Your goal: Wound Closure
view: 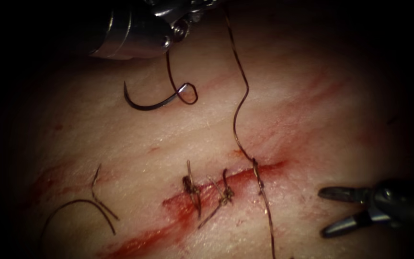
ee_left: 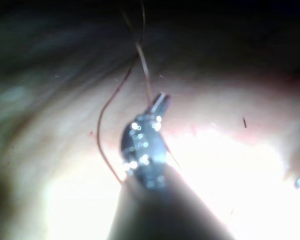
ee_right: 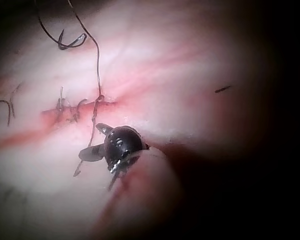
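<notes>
The left hand [view: 188, 19] pinches the thin dark thread [view: 238, 110]; the curved dark needle [view: 152, 101] dangles free just below it. The right hand [view: 334, 213] gapes empty, right of the red cut [view: 245, 175] in the pale tissue [view: 120, 144].

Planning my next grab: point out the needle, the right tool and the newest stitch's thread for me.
needle [view: 149, 105]: endoscope view, mid-curve, hanging free above the tissue.
right tool [view: 329, 212]: endoscope view, between its open fingertips, holding nothing.
thread [view: 238, 112]: endoscope view, the strand rising from the cut.
</notes>
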### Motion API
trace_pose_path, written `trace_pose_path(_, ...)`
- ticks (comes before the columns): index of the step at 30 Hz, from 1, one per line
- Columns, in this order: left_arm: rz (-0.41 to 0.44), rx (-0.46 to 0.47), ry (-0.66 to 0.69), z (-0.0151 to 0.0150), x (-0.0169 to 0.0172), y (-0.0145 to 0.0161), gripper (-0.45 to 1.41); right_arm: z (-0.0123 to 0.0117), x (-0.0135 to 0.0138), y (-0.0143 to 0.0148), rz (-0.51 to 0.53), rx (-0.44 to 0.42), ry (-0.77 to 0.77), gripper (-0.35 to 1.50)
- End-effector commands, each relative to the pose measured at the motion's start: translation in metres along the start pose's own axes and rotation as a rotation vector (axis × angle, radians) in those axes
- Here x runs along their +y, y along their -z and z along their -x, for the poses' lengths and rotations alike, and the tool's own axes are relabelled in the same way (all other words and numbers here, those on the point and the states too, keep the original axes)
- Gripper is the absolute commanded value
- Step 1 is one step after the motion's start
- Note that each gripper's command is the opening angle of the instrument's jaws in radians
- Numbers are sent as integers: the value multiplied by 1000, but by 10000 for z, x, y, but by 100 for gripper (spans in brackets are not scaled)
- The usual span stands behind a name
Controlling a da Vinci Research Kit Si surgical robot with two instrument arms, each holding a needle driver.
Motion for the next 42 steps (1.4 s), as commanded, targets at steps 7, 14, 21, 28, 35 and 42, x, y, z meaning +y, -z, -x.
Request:
trace_pose_path(7, 1, -3, -4, 7, 33, -4, -45, -35, 33, -37, -159, 67, -1, 125)
trace_pose_path(14, -20, -12, -12, 14, 70, -7, -45, -49, 41, -101, -182, 97, 29, 113)
trace_pose_path(21, -37, 21, -18, 16, 98, -11, -45, -43, 53, -159, -101, 138, 46, 108)
trace_pose_path(28, -50, 72, -20, 18, 128, -9, -45, -23, 83, -193, 105, 187, 33, 106)
trace_pose_path(35, -59, 86, -31, 42, 156, 4, -45, -23, 112, -187, 312, 414, -33, 105)
trace_pose_path(42, -67, 120, 24, 90, 166, 16, -45, -40, 114, -172, 356, 535, -5, 103)
